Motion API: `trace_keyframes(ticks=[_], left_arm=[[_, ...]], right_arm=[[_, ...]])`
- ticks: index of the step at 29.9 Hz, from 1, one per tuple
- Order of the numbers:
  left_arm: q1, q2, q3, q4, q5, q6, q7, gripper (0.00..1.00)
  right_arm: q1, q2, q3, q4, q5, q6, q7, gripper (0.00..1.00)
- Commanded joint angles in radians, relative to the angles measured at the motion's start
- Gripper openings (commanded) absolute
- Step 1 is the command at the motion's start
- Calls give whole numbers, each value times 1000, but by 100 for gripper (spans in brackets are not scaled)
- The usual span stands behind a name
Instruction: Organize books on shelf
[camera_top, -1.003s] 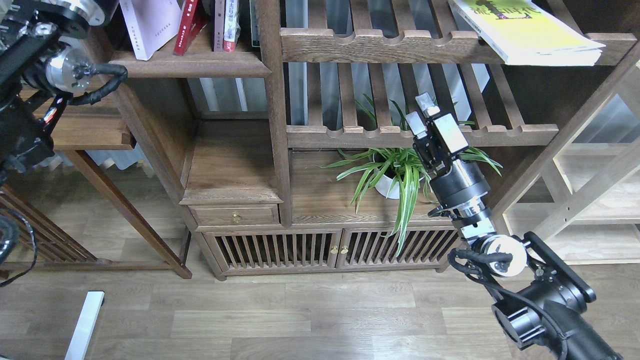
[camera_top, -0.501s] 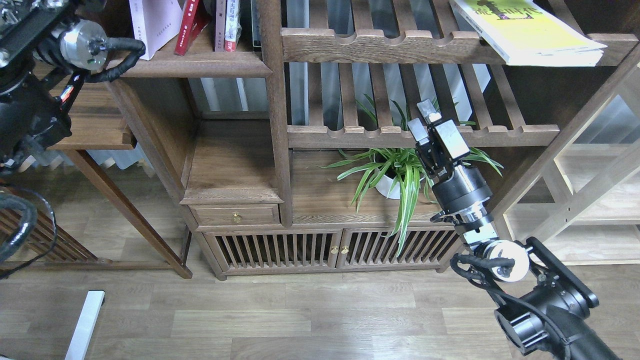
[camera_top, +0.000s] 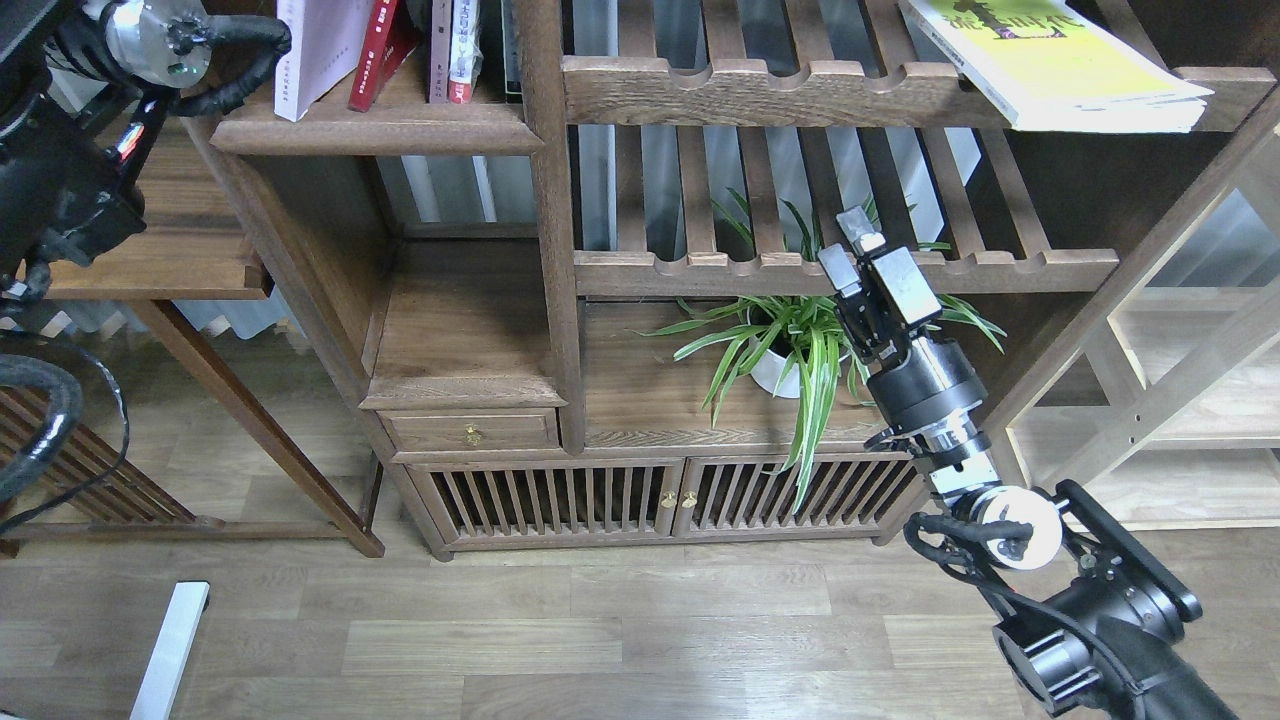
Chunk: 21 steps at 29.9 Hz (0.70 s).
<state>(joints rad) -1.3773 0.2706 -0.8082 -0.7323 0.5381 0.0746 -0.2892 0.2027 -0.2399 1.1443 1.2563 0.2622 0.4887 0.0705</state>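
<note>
The white-covered book (camera_top: 318, 50) leans on the dark-brown shelf board (camera_top: 380, 128) at the upper left. The dark red book (camera_top: 376, 52) leans right beside it. The yellow-green book (camera_top: 1060, 62) lies flat on the slatted rack at the top right, hanging over its front rail. My left arm's wrist (camera_top: 150, 30) is at the top left next to the white book; its gripper is beyond the frame's top edge. My right gripper (camera_top: 846, 248) is open and empty, pointing up in front of the lower slatted rail, well below the yellow-green book.
Thin red/white-spined volumes (camera_top: 453, 50) stand right of the red book against the post (camera_top: 548, 200). A potted spider plant (camera_top: 790, 350) stands just left of my right wrist. A drawer-topped board (camera_top: 465, 330) lies below. A side table (camera_top: 160, 260) stands at the left.
My left arm has risen and swung right toward the shelf. The white book has shifted right and stands more upright. My right gripper has dropped slightly.
</note>
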Motion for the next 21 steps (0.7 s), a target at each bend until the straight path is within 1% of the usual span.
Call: trace_keyframes(ticks=[1,3,6,8,10,14,16,18,19,21], left_arm=[[1,-5,-28,-9,-15,-1,-4,59],[15,-7,-42,-18,-84,-1,-7,60],[36,-5,-42,-25,-170,-1,-25,61],[41,2,-42,-36,-185,-7,-28,65],[53,4,-46,-47,-191,-13,-24,72],[66,6,-57,-64,-213,-16,-28,80],[66,6,-59,-82,-248,-16,-25,86],[73,6,-58,-102,-277,-19,-30,96],[82,7,-63,-120,-293,-30,-31,99],[95,13,-72,-150,-319,-74,-30,99]], right_arm=[[1,-2,3,0,0,0,0,86],[1,-2,6,0,-1,0,0,86],[3,-2,14,-1,-1,0,0,86],[9,1,14,-3,-3,0,0,86],[12,5,14,-3,-3,0,0,86],[15,8,15,-5,-3,0,5,86],[15,10,17,-5,-3,0,6,86],[17,11,21,-6,-3,0,6,86],[21,16,32,-5,-1,0,6,87],[26,16,44,-5,-1,0,6,88]])
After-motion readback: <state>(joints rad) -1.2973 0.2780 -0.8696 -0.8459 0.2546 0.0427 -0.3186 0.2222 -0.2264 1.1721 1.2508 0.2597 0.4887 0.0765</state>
